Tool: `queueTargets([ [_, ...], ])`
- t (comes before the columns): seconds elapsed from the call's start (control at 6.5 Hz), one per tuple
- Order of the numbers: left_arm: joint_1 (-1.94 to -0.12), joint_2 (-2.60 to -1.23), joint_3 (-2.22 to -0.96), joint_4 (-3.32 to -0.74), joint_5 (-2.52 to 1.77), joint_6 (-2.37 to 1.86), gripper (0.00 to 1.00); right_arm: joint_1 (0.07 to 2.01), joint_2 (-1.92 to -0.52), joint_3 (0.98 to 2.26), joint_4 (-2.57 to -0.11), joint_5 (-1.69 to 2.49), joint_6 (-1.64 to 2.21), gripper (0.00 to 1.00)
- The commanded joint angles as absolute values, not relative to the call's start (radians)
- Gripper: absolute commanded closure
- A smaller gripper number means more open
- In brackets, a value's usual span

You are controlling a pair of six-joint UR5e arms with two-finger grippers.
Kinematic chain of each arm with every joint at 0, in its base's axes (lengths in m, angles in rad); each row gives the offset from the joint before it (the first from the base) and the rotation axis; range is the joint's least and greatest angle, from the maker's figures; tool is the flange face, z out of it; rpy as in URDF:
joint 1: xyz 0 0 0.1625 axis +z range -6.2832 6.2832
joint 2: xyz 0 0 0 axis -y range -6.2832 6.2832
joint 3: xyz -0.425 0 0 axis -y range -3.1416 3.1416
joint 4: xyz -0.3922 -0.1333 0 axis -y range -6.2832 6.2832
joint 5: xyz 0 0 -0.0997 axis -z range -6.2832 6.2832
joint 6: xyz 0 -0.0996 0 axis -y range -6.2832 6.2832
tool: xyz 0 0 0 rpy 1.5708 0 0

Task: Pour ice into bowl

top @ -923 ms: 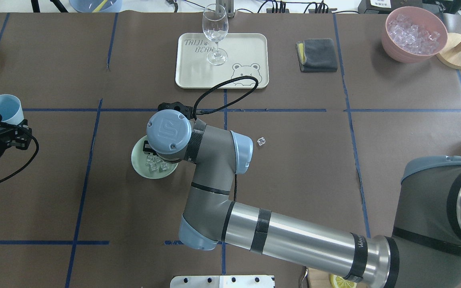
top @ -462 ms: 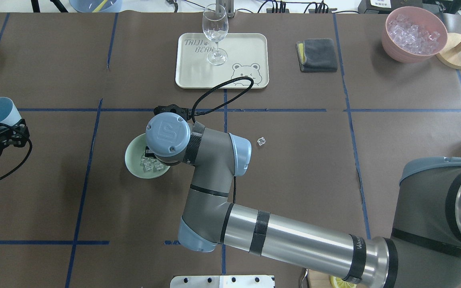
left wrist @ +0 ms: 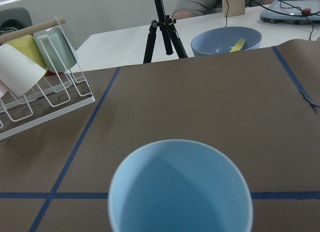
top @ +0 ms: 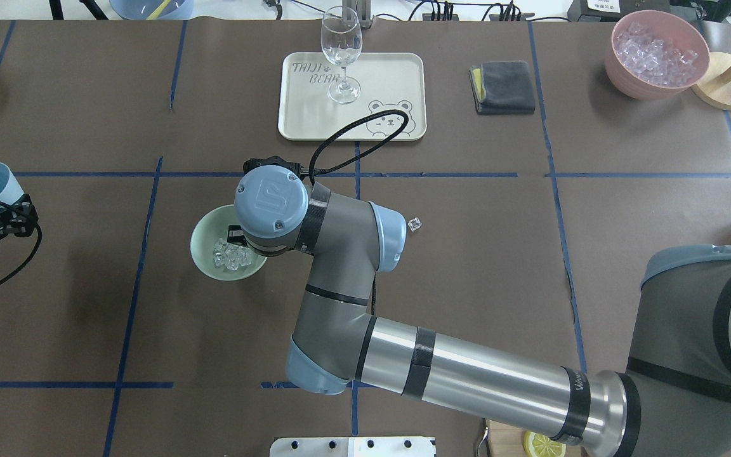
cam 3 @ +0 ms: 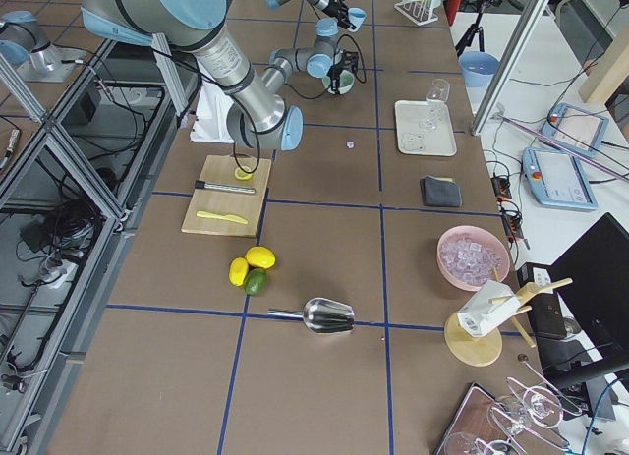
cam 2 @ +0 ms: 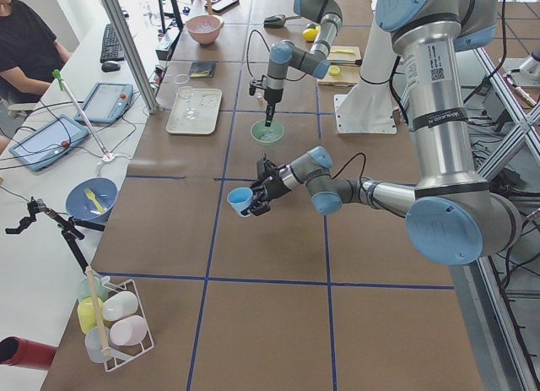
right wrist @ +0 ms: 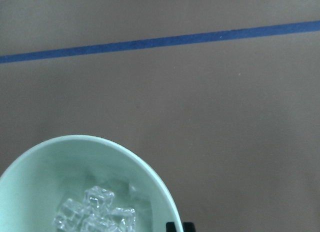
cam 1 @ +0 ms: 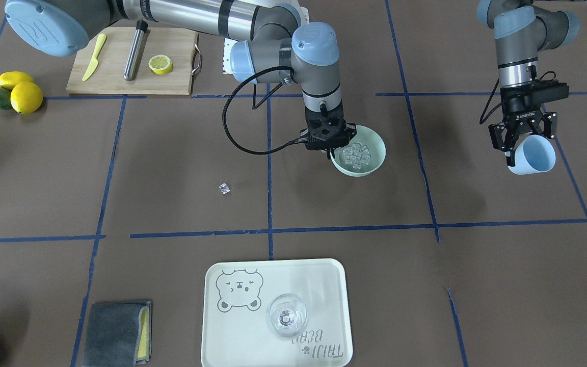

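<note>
Fingers of the right gripper pinch the rim of the bowl, which rests on the table holding the ice; a one-sided rim grip may tip the bowl if lifted, spilling cubes

On the table the ice lies in the bowl, whose right rim our right claw grips. A stray cube lies well to the bowl's right. Beyond them the glass stands on the tray. Far left, our left claw holds the cup.
</note>
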State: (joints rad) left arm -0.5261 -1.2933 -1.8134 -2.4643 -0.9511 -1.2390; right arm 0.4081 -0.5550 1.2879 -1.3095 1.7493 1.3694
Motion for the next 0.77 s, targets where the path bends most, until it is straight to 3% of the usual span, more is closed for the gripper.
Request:
queueTargets([
  [0.0,-0.447,-1.292,-1.761,-2.52,-0.852,-1.383,1.0,0.472,-0.691,1.51,-1.382,1.827,1.359,1.0],
  [0.62,-0.325,-1.325,-1.665,-2.513,-0.678,-1.493,1.0,0.598,-0.88,1.712,-1.408,1.948,1.327,1.0],
])
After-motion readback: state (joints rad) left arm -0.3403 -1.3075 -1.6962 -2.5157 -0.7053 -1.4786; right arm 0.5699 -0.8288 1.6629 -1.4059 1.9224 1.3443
